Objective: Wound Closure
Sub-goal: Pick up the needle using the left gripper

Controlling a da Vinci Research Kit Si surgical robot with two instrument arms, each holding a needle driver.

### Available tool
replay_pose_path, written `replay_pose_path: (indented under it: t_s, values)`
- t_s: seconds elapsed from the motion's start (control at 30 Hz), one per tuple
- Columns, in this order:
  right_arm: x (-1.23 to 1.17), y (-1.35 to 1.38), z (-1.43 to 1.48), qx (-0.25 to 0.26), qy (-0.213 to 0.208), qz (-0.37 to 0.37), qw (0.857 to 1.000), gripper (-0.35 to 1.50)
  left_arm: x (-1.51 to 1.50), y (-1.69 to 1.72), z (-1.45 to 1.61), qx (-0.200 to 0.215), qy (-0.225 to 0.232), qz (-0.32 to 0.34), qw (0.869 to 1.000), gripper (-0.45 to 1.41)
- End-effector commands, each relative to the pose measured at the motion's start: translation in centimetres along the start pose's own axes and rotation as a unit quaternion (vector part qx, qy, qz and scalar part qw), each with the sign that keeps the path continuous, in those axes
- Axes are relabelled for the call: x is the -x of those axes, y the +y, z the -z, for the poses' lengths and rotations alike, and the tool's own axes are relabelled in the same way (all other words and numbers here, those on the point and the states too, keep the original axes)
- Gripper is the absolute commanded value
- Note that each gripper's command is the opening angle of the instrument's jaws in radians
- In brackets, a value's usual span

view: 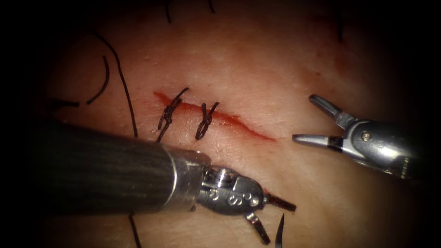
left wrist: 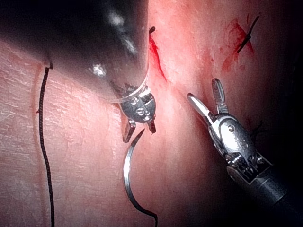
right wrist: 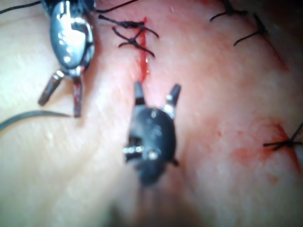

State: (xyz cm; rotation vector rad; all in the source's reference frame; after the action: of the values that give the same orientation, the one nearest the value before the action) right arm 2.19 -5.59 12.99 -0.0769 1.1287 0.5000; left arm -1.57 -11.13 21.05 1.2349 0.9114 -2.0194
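The left tool (view: 275, 216) has its fingers wide, holding nothing. The right tool (view: 308, 120) is wide and empty too. The needle (left wrist: 130, 182) lies loose on the tissue (view: 298, 55), just by the left tool, below the cut (view: 216, 117) with its 2 stitches (view: 206, 120). Its tip points at the left tool. It likely needs picking up.

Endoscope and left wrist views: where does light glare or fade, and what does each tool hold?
Endoscope view: edges fall dark around the lit cut; highlights glint on the right tool, open, empty. Left wrist view: glare spots the shaft of the left tool; its open jaws hold nothing; the needle lies on the tissue.
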Motion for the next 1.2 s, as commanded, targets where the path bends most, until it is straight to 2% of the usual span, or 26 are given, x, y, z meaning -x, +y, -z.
replay_pose_path:
  t_s: [0.03, 0.27, 0.5, 0.9, 0.97, 1.1, 1.13, 1.2]
  values:
    - [0.04, -0.03, -0.08, -0.001, 0.001, 0.000, 1.000, 1.33, 0.02, 0.01, -0.12, 0.010, 0.004, -0.002, 1.000, 0.59]
    - [0.05, -0.03, -0.09, 0.000, 0.001, 0.000, 1.000, 1.33, -0.03, 0.02, -0.17, 0.044, 0.012, -0.015, 0.999, 0.54]
    - [0.09, -0.05, -0.15, 0.000, 0.002, -0.007, 1.000, 1.35, -0.08, 0.00, -0.25, 0.058, 0.014, -0.021, 0.998, 0.54]
    - [0.08, -0.07, -0.15, -0.002, 0.003, -0.007, 1.000, 1.35, 0.06, -0.04, -0.50, 0.086, -0.007, -0.017, 0.996, 0.52]
    - [0.08, -0.08, -0.15, -0.002, 0.003, -0.007, 1.000, 1.35, 0.08, -0.02, -0.50, 0.094, -0.006, -0.019, 0.995, 0.34]
    - [0.07, -0.08, -0.14, -0.002, 0.006, -0.011, 1.000, 1.36, 0.10, 0.07, -0.46, 0.108, -0.009, -0.023, 0.994, -0.33]
    - [0.06, -0.08, -0.14, -0.002, 0.006, -0.011, 1.000, 1.36, 0.11, 0.10, -0.43, 0.111, -0.011, -0.025, 0.993, -0.45]
    - [0.06, -0.08, -0.13, -0.001, 0.007, -0.011, 1.000, 1.36, 0.11, 0.11, -0.37, 0.108, -0.016, -0.027, 0.994, -0.45]
